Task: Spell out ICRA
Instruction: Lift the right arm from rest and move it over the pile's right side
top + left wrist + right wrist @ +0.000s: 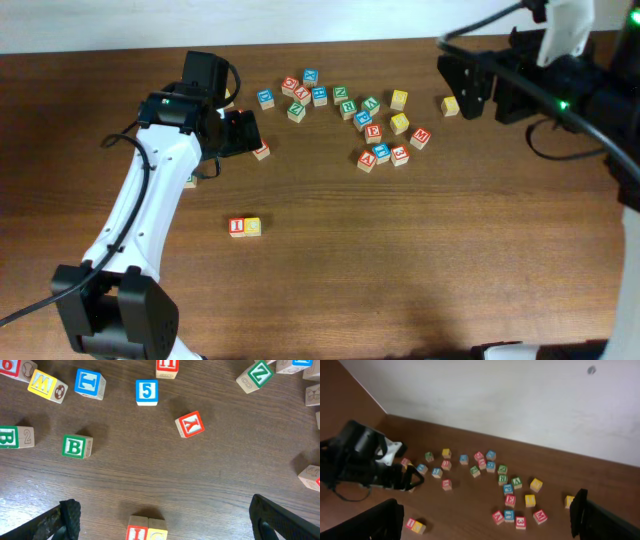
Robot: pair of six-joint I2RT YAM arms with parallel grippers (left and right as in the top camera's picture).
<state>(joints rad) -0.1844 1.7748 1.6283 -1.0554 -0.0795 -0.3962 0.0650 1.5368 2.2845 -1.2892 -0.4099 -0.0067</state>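
**Two Letters Paired, Both Grippers Empty**

We see the left gripper (164, 506) with its fingers spread apart, holding nothing. The red I cube (136, 533) and yellow C cube (158, 534) sit touching, back from its fingertips. The red A cube (189, 425) lies alone just ahead. The right gripper (485, 512), also spread wide and empty, is well away from the scattered cubes (372, 128). We cannot tell which of the green cubes (341, 95) bears the R.

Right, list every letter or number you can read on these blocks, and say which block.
"W": yellow block
"5": blue block
"B": green block
"2": side of left-edge green block
"Z": tilted green block
"I": red block in the bottom pair
Probably "A", turned: tilted red block
The rest: too small, blurred or cut off.
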